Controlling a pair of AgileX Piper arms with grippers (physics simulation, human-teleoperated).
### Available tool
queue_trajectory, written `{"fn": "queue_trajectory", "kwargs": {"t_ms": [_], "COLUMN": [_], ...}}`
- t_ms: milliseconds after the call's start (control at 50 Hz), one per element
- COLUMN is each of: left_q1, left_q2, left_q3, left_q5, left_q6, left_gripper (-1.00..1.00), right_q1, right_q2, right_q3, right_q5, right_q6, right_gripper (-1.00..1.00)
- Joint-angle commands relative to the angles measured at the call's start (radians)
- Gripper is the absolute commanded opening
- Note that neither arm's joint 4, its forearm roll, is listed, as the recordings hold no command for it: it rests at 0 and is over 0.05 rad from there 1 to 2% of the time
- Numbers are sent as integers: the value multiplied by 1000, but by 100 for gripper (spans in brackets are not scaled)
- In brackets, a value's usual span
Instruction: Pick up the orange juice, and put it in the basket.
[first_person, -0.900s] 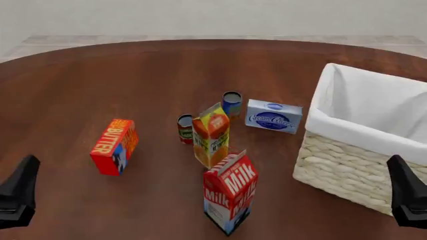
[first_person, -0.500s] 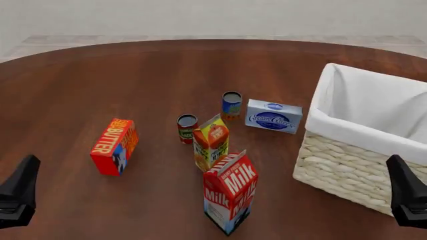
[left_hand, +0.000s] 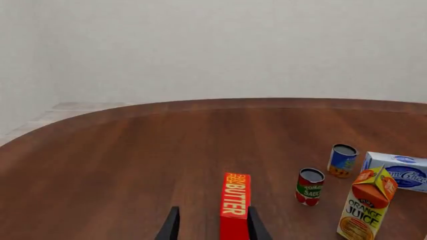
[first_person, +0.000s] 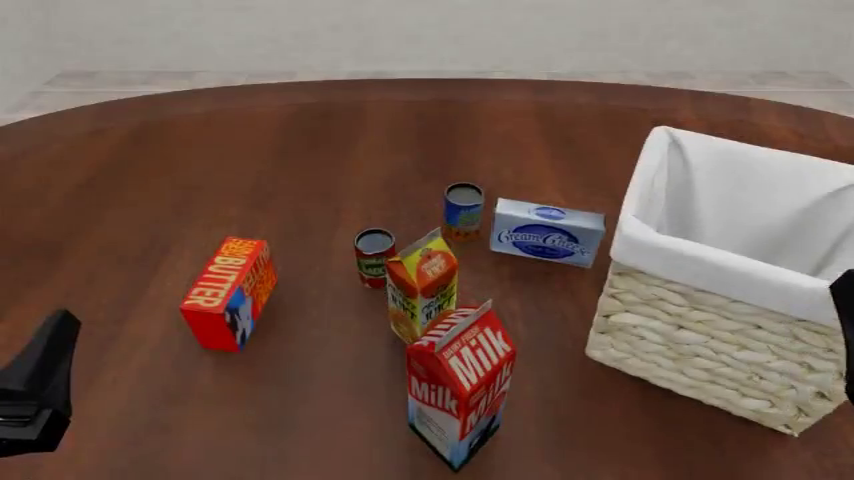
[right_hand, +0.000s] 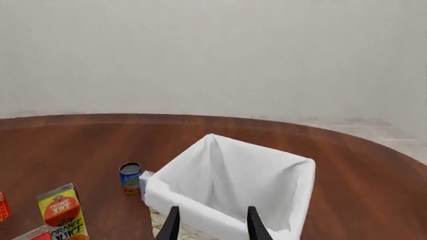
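Front view: the orange juice (first_person: 422, 283) stands upright mid-table, just behind the milk (first_person: 461, 385), with the basket (first_person: 694, 340) to its right. Left wrist view: left claw (left_hand: 209, 224) apart, empty, juice off to its right. Right wrist view: right claw (right_hand: 209, 223) apart in front of the basket, juice leftward. I judge neither arm clearly nearer.

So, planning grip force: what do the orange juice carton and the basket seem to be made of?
Orange-and-yellow gable-top juice carton: likely printed paperboard, smooth, with sharp folds. Large cream basket: woven wicker, ribbed weave visible, lined with white cloth folded over its rim.
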Motion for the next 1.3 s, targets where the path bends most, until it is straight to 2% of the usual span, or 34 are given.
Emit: {"fn": "queue_trajectory", "kwargs": {"t_ms": [20,220,280,340,420,460,500,540,560,660,680,760,780,800,980,1020,1060,1100,1160,1200,1260,1280,1300], "left_q1": [0,0,0,0,0,0,0,0,0,0,0,0,0,0,0,0,0,0,0,0,0,0,0], "left_q2": [0,0,0,0,0,0,0,0,0,0,0,0,0,0,0,0,0,0,0,0,0,0,0], "left_q3": [0,0,0,0,0,0,0,0,0,0,0,0,0,0,0,0,0,0,0,0,0,0,0], "left_q5": [0,0,0,0,0,0,0,0,0,0,0,0,0,0,0,0,0,0,0,0,0,0,0], "left_q6": [0,0,0,0,0,0,0,0,0,0,0,0,0,0,0,0,0,0,0,0,0,0,0], "left_gripper": [100,100,100,100,100,100,100,100,100,100,100,100,100,100,100,100,100,100,100,100,100,100,100], "right_q1": [7,27,44,69,114,104,114,115,135,172,199,231,264,270,334,370,373,398,425,462,508,517,513], "right_q2": [-1,-1,2,44,116,139,172,204,232,306,343,389,418,427,528,547,576,597,639,668,717,736,750], "right_q3": [-161,-286,-309,-335,-377,-397,-438,-464,-488,-527,-555,-589,-607,-614,-681,-705,-715,-726,-742,-756,-775,-778,-783], "right_q5": [137,248,298,304,306,302,301,294,293,290,291,290,293,295,306,313,319,326,342,352,364,367,363], "right_q6": [-14,-44,-31,-59,-61,-71,-28,-37,-19,-52,-8,-12,28,40,-1,62,30,53,-4,0,-24,-9,-39], "right_gripper": [100,100,100,100,100,100,100,100,100,100,100,100,100,100,100,100,100,100,100,100,100,100,100]}}
